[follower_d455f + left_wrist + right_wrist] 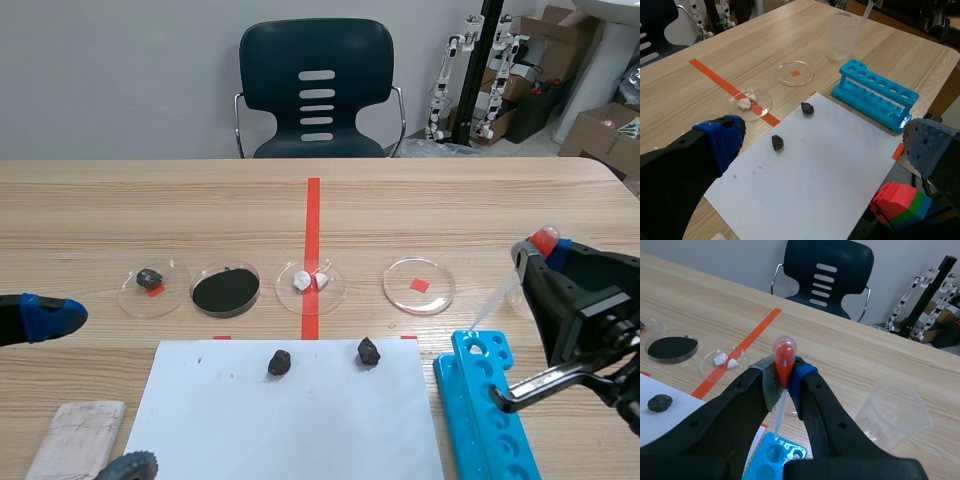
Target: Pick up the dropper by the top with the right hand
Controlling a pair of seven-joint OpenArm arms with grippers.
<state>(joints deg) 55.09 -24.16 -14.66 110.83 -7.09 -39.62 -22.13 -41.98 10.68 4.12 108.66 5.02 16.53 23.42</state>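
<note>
**As the left gripper (825,144) hangs open, the right gripper (785,381) clamps the dropper's top**

Look at that grip: the right gripper's pads are squeezed on the red bulb of the dropper (497,298), right at its top. It's at the right side of the table, tilted, its clear tip pointing down at the far end of the blue rack (487,405); whether tip meets rack, I can't tell. Over on the near left, the left gripper's fingers are spread wide with nothing between them. Two dark stones (279,362) sit on the white paper (300,430), and a clear cup (896,412) stands just right of the dropper.
</note>
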